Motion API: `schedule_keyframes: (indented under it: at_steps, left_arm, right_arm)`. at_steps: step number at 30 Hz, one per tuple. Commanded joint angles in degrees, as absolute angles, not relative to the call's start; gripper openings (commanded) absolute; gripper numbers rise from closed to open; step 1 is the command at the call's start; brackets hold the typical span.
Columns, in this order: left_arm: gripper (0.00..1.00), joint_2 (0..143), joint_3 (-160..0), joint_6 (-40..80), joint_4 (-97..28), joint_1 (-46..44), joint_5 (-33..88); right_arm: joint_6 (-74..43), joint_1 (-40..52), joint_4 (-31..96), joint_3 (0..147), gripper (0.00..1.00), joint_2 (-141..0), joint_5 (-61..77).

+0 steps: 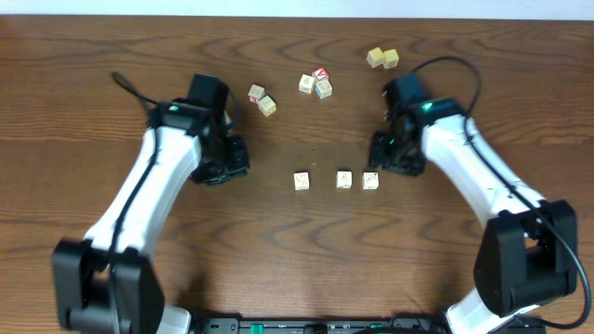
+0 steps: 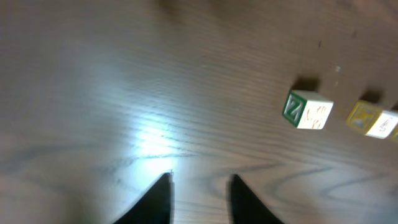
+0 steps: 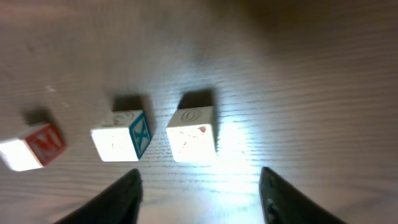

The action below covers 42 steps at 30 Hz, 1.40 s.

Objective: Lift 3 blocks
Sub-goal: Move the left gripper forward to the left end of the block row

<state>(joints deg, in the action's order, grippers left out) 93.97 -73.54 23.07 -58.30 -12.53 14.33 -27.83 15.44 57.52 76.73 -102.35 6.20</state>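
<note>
Facing the row of three blocks (image 1: pixel 343 179) mid-tabletop (image 1: pixel 297 269), your right jaws stand wide, empty, w/ the nearest block (image 3: pixel 191 134) just ahead, slightly off-centre. Row runs on toward the left arm (image 1: pixel 158 186). Left jaws, narrow & empty, sit well apart; right arm (image 1: pixel 464 162) is nearer.

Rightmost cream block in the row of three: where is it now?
Overhead, the rightmost cream block ends the mid-table row on the robot's right, next to the middle block and just ahead of the right claw, not between its fingers.
</note>
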Motion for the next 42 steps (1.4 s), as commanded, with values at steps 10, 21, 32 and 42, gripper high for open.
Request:
schedule_keyframes:
  at_steps: [10, 21, 32, 42]
  left_arm:
    - [0.1, 110.1, -73.3, 23.0, -49.1, -19.6, 20.4]
    - [0.08, 115.1, -73.3, 24.5, -43.3, -21.3, 22.5]
    - [0.07, 115.1, -73.3, 28.4, -38.7, -24.3, 22.5]
    - [0.08, 115.1, -73.3, 29.5, -37.2, -25.4, 22.5]
  right_arm:
    - [-27.6, 9.3, 57.6, 72.6, 0.01, -101.9, 6.3]
    - [-30.9, 9.5, 42.3, 61.0, 0.01, -102.0, 10.1]
    - [-32.6, 10.1, 35.5, 57.2, 0.01, -102.0, 12.5]
    - [-34.0, 12.7, 34.3, 57.2, 0.01, -102.0, 12.5]
